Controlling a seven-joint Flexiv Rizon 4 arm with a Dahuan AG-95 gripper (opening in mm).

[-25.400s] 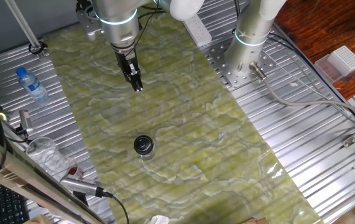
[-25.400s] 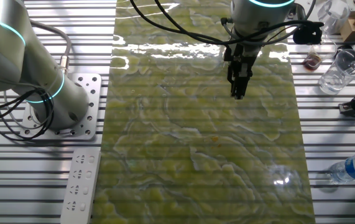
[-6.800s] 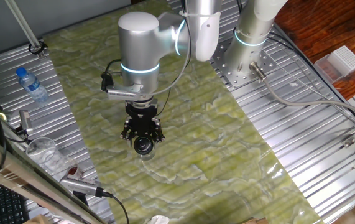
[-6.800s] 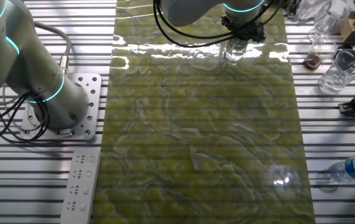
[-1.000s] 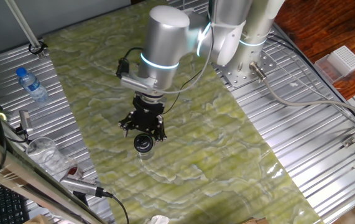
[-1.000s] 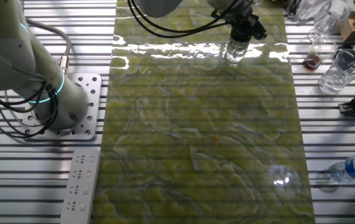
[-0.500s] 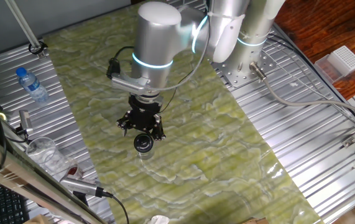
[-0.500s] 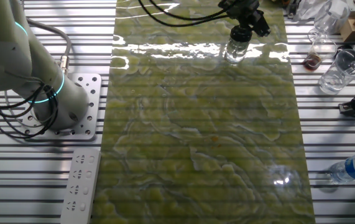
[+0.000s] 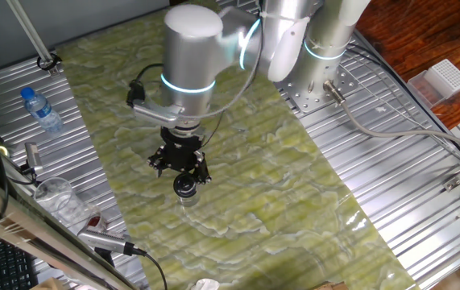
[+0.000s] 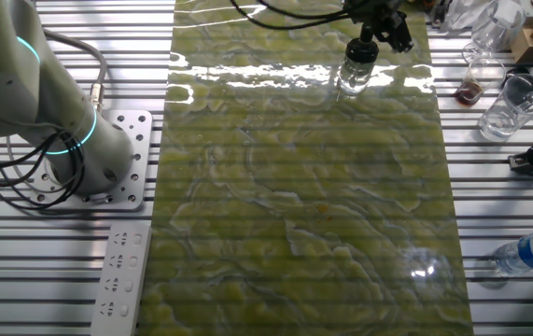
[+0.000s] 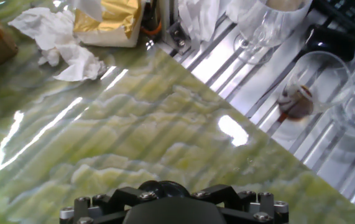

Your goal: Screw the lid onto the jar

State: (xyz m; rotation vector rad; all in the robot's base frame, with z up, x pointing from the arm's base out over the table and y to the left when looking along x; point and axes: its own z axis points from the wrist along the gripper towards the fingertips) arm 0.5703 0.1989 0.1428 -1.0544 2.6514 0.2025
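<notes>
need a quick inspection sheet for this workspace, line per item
surface: green marbled mat on a ribbed metal table
job's things: lid sits on the jar, upright on the mat
clutter: water bottle, plastic cup, crumpled tissue
grippers: gripper over the lid; fingers open
cables: black cables at the second arm's base
surroundings: power strip, keyboard
</notes>
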